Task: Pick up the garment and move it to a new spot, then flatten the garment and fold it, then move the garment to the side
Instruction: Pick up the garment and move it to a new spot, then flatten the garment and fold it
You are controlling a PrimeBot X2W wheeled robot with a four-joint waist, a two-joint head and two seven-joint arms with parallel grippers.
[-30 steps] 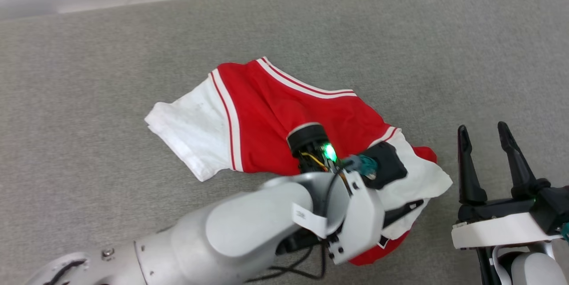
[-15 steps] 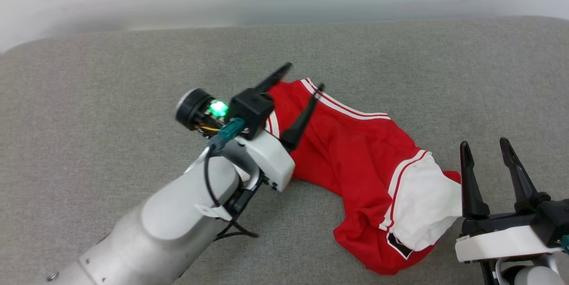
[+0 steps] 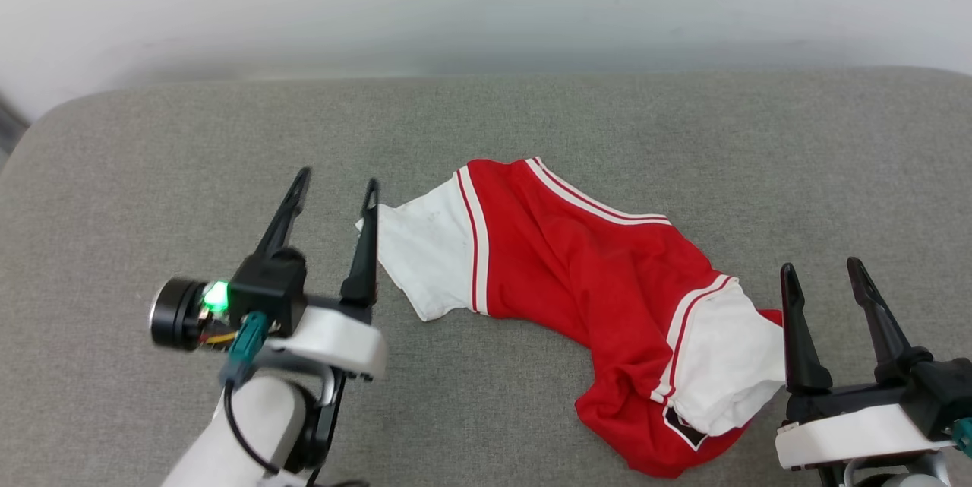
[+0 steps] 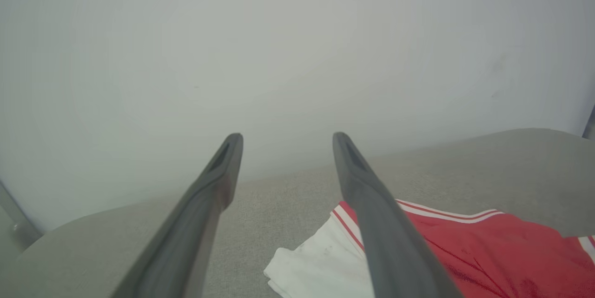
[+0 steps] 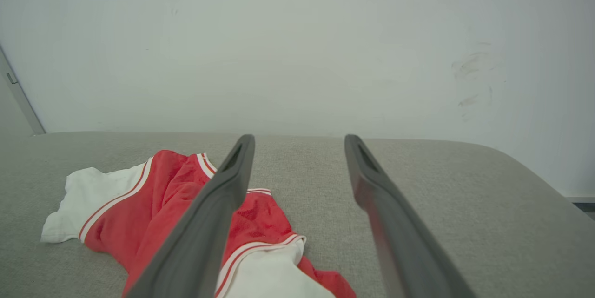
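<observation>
The garment point(image 3: 585, 282) is a red T-shirt with white sleeves and striped trim, lying crumpled on the grey cushion point(image 3: 531, 115), running from centre toward the lower right. My left gripper point(image 3: 336, 184) stands open just left of its white sleeve, holding nothing. At the lower right my right gripper point(image 3: 820, 267) is open beside the other white sleeve. In the left wrist view the garment point(image 4: 465, 251) lies to the right of the open left gripper point(image 4: 282, 136). The right wrist view has the garment point(image 5: 162, 195) left of and under the open right gripper point(image 5: 297, 137).
A pale wall point(image 3: 486, 1) rises behind the cushion's far edge. The cushion's rounded corner point(image 3: 45, 122) is at the upper left. Bare cushion lies on all sides of the garment.
My left arm has pulled back off the garment to its left and now stands open beside the white sleeve. The head camera has tilted up. The right gripper has kept its place.
</observation>
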